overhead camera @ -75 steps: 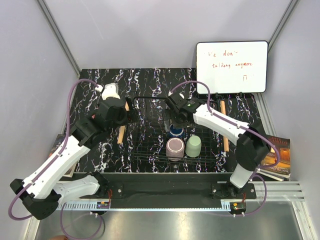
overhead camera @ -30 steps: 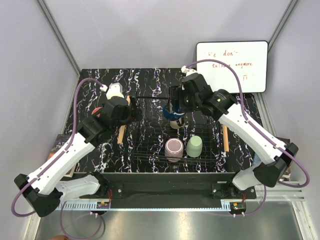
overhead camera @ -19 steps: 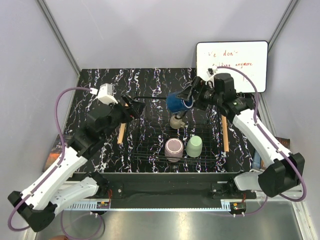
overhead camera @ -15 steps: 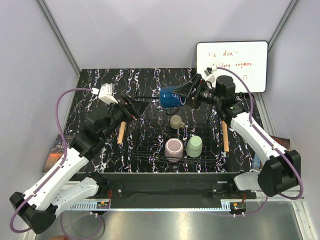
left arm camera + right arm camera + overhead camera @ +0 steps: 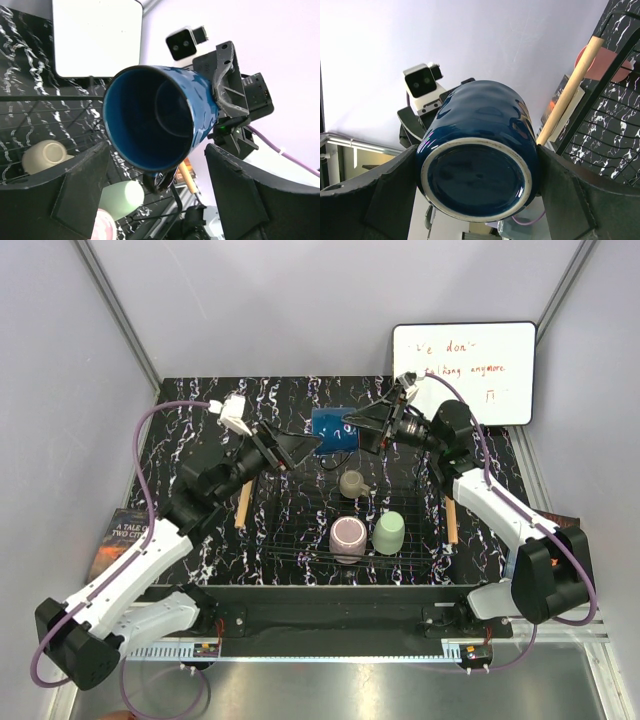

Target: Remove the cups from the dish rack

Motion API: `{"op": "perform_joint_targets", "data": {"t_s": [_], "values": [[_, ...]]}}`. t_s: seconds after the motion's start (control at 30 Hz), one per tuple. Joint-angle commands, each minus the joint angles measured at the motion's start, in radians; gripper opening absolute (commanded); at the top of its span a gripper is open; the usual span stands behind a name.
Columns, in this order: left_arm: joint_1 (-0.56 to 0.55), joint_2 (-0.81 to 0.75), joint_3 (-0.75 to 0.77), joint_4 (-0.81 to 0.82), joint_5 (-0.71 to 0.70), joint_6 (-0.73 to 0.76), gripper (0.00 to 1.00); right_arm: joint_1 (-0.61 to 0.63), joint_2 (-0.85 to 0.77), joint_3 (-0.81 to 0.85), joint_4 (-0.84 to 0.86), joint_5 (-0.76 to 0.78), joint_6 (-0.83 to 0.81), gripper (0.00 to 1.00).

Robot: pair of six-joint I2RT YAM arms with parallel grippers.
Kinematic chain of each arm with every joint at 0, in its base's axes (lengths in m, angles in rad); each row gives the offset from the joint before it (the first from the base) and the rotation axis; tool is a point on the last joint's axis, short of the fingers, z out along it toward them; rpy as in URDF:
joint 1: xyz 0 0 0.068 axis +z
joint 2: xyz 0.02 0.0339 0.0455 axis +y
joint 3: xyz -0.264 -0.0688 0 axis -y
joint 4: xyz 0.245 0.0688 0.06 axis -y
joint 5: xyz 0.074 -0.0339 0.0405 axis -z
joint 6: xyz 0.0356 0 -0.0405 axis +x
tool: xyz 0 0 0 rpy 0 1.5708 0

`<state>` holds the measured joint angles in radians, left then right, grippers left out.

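My right gripper (image 5: 352, 426) is shut on the dark blue cup (image 5: 331, 430) and holds it on its side in the air over the far edge of the dish rack (image 5: 300, 522). The right wrist view shows the cup's base (image 5: 477, 186) between my fingers (image 5: 372, 200). My left gripper (image 5: 298, 447) is open and faces the cup's mouth (image 5: 149, 120), one finger (image 5: 82, 192) on each side just below the rim. The beige cup (image 5: 352, 483), a pinkish mauve cup (image 5: 349, 535) and the mint green cup (image 5: 387, 531) sit in the rack.
A whiteboard (image 5: 463, 375) leans at the back right. A book (image 5: 120, 536) lies left of the table. The rack's wooden bars (image 5: 243, 508) run along its sides. A pink round thing (image 5: 600, 62) shows beyond the left bar.
My right gripper lifted the blue cup out of the rack and tipped it sideways. My left gripper rose, closed a little and came up to the cup's mouth.
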<state>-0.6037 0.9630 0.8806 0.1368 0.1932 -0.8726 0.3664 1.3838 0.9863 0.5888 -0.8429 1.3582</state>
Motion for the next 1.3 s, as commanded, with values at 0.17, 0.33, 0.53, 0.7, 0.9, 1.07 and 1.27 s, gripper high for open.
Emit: {"op": "perform_joint_targets", "data": {"t_s": [0.17, 0.33, 0.53, 0.7, 0.9, 1.07, 1.27], "values": [[-0.024, 0.075, 0.090, 0.144, 0.103, -0.023, 0.77, 0.055, -0.002, 0.023, 0.112, -0.033, 0.010, 0.00], [-0.044, 0.097, 0.090, 0.179, 0.129, -0.031, 0.70, 0.086, 0.037, 0.034, 0.132, -0.035, 0.018, 0.00], [-0.061, 0.125, 0.095, 0.188, 0.164, -0.028, 0.43, 0.098, 0.075, 0.048, 0.190, -0.039, 0.051, 0.00], [-0.062, 0.120, 0.089, 0.170, 0.160, -0.016, 0.00, 0.100, 0.080, 0.046, 0.189, -0.039, 0.050, 0.00], [-0.062, 0.132, 0.138, 0.019, 0.117, 0.026, 0.00, 0.101, 0.077, 0.054, 0.140, -0.048, 0.019, 0.06], [-0.062, 0.115, 0.182, -0.084, 0.048, 0.122, 0.00, 0.098, 0.025, 0.072, -0.047, -0.009, -0.117, 0.90], [-0.062, 0.088, 0.222, -0.241, -0.055, 0.257, 0.00, 0.098, -0.008, 0.097, -0.237, 0.054, -0.205, 1.00]]}}
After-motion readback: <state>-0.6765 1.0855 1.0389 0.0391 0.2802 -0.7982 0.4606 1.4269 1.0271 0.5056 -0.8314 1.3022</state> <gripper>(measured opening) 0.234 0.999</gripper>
